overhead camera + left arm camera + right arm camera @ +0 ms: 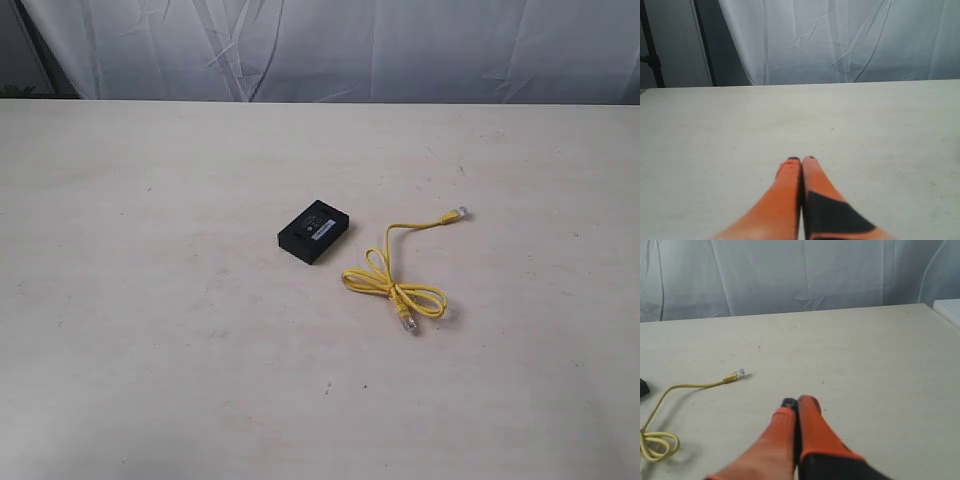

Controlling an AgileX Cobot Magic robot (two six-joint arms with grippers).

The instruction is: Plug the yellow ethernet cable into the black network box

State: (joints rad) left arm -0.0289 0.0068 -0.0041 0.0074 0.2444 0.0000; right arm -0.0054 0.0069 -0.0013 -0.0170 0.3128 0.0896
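A: What is taking up most of the scene?
B: A pale table (150,350) is filling it. The left gripper (801,161) and the right gripper (795,402) are hovering over it, each pressing its jaws together on nothing.
A: And the black network box (315,231)?
B: It is lying flat near the middle. The yellow ethernet cable (385,285) is lying looped just to its right, probably not touching it. One clear plug (459,214) is pointing away from the box.
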